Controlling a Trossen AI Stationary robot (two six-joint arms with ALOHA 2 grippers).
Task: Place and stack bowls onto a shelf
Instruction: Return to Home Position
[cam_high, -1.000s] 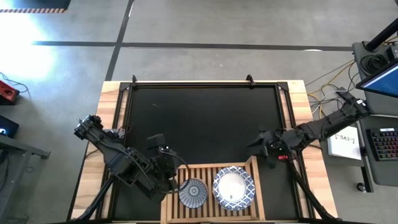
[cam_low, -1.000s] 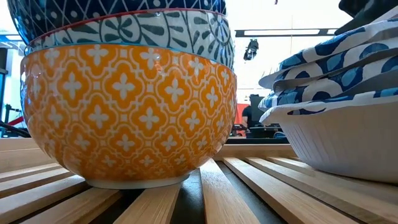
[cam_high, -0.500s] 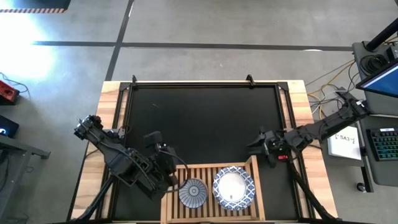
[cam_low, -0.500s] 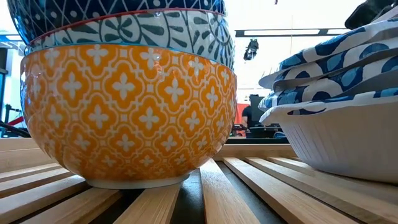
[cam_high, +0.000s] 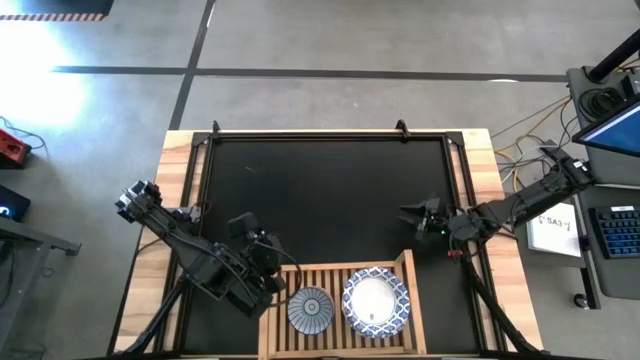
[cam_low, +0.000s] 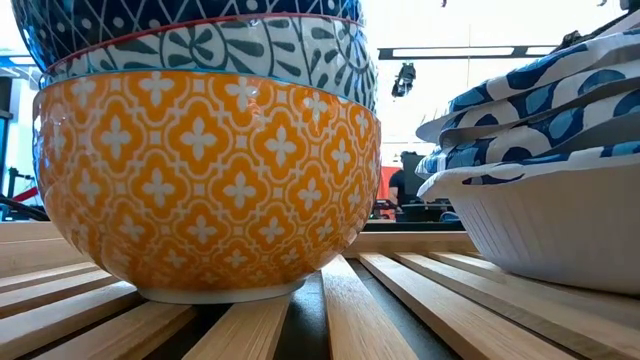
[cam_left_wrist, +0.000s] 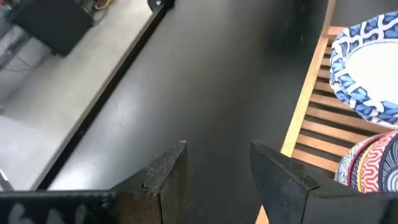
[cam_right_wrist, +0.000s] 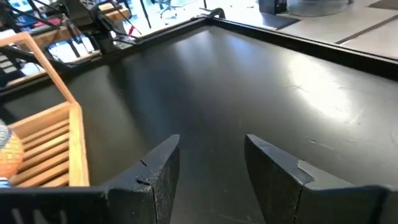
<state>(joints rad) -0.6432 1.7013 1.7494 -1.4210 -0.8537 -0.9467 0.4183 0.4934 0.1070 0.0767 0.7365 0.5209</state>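
**Two bowl stacks on the shelf, both grippers empty**

A black mat (cam_high: 320, 190) covered the table and spread out ahead of both grippers. The wooden shelf (cam_high: 330, 270) sat at the mat's near edge. It was just beside the left gripper (cam_left_wrist: 217, 150) and near the right gripper (cam_right_wrist: 211, 142), which hung over the mat beyond the shelf's corner.

The large bowls (cam_high: 375, 300), white with blue wavy rims, stood nested in one stack on the part of the shelf nearer the right gripper. The small bowls (cam_high: 311, 309) stood nested in a second stack nearer the left gripper, with a yellow bowl (cam_low: 210, 180) at the bottom resting on the slats. The two stacks did not touch.

Both grippers had their fingers spread and held nothing. Neither touched a bowl.

The bowls looked like glazed ceramic. They were likely stiff, fairly heavy, smooth enough to slip, and apt to chip if knocked. The best hold would probably be on the rim of a stack's top bowl, one finger inside and one outside, lifting straight up. The wavy rims would likely give a less even grip than the small bowls' plain ones.
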